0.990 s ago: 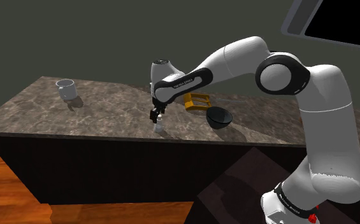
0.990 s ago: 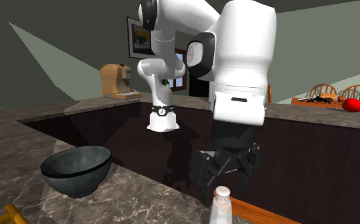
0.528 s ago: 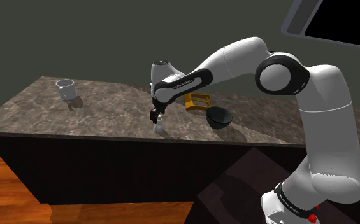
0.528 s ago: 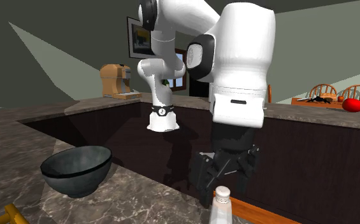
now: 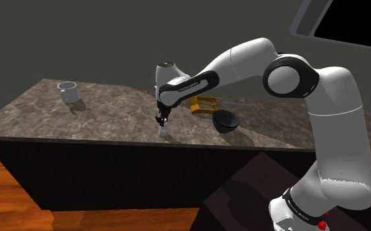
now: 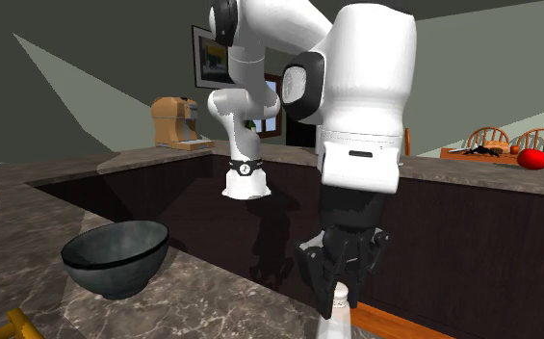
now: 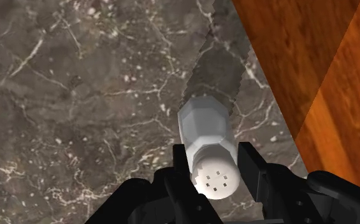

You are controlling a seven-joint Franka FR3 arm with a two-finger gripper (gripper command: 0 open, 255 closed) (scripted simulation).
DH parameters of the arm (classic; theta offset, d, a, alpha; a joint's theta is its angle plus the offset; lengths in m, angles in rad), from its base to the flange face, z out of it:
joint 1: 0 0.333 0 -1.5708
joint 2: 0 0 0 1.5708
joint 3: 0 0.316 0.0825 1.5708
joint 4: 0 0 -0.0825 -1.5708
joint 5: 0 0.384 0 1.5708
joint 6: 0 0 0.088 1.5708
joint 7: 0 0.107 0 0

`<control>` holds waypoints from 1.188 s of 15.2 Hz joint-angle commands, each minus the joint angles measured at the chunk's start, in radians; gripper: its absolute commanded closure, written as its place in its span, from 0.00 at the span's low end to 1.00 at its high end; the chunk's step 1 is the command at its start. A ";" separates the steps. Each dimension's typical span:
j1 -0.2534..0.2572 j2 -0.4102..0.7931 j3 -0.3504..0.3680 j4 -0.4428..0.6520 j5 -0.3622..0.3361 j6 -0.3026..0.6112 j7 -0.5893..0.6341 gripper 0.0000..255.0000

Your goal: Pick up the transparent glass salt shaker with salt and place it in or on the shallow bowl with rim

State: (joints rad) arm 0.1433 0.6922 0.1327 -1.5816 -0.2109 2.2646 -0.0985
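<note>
Gripper (image 7: 213, 154) clamped on cap of pale salt shaker (image 7: 203, 124), one finger each side, touching it. Shaker upright on marble bench (image 7: 76, 95), directly below gripper, nr bench edge w/ wood floor (image 7: 312, 70) beyond. Dark bowl (image 5: 225, 121) well apart from gripper, twd shoulder view's right; yellow object (image 5: 202, 104) just behind bowl.

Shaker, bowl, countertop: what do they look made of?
Shaker: plain matte white, faceted body, holed cap; material unclear, not visibly transparent. Bowl: dark with glossy highlights, maybe glazed ceramic or glass. Countertop: polished brown-grey stone, likely marble, white veining.
</note>
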 commanded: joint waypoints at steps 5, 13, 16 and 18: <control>-0.002 -0.025 0.003 0.001 0.005 -0.026 -0.005 1.00; -0.007 -0.084 0.012 0.017 0.018 -0.101 -0.017 1.00; -0.008 -0.104 0.015 0.027 0.023 -0.130 -0.022 1.00; -0.009 -0.116 0.017 0.035 0.026 -0.150 -0.025 1.00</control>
State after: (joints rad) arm 0.1364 0.5838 0.1484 -1.5490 -0.1873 2.1248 -0.1202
